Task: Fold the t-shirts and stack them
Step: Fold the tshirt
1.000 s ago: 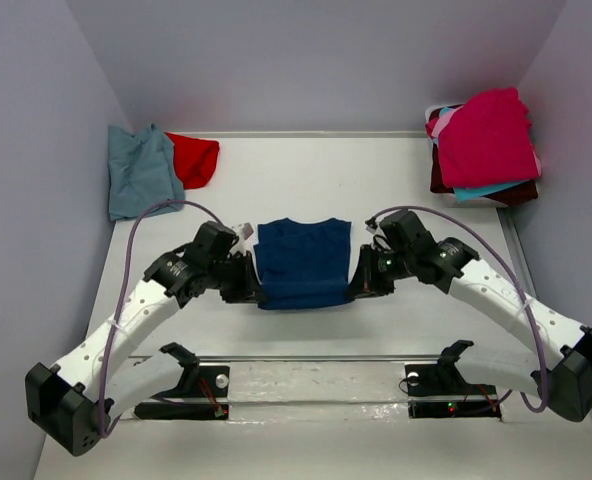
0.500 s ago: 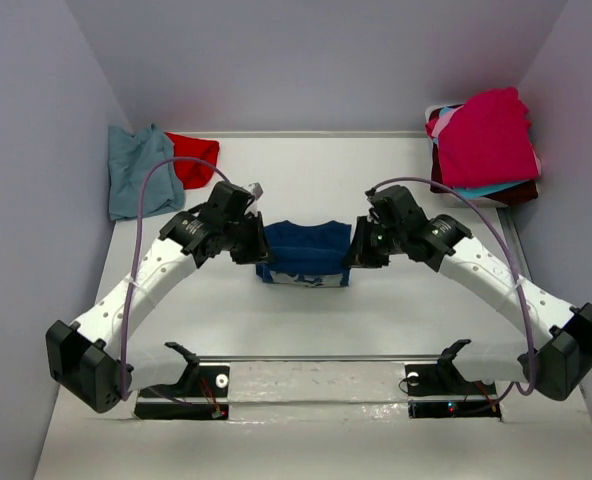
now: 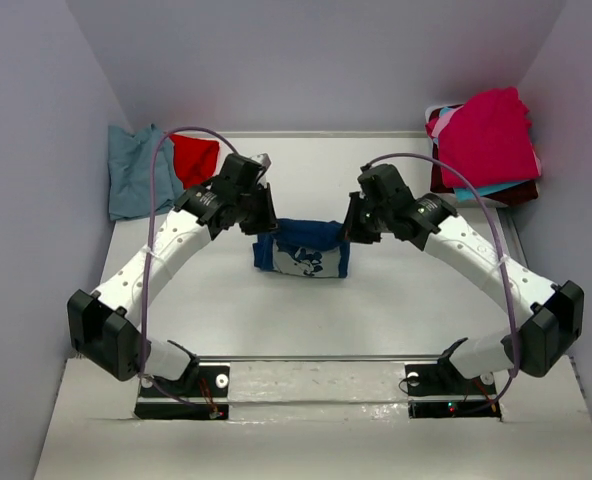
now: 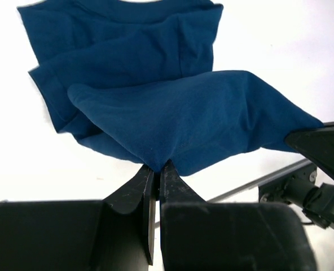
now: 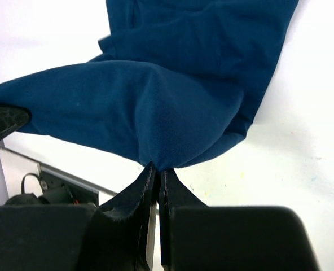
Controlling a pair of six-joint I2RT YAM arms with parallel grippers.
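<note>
Holding the navy t-shirt (image 3: 302, 252) at centre frame, partly off the surface (image 3: 406, 300), with left pincer (image 3: 264, 230) and right pincer (image 3: 350, 232) each clenched on a thin pinch of cloth, we risk a slip or skewed fold if either arm leads.

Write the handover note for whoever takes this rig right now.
Left gripper: fingers shut on the navy cloth t-shirt, at its left edge.
Right gripper: shut on the same shirt's right edge.
Shirt is held up between them, mid-fold, white print showing.
Blue-grey tee and red tee lie far left; magenta-topped heap far right.
Left to do: finish this fold, stack it, then the heap.
</note>
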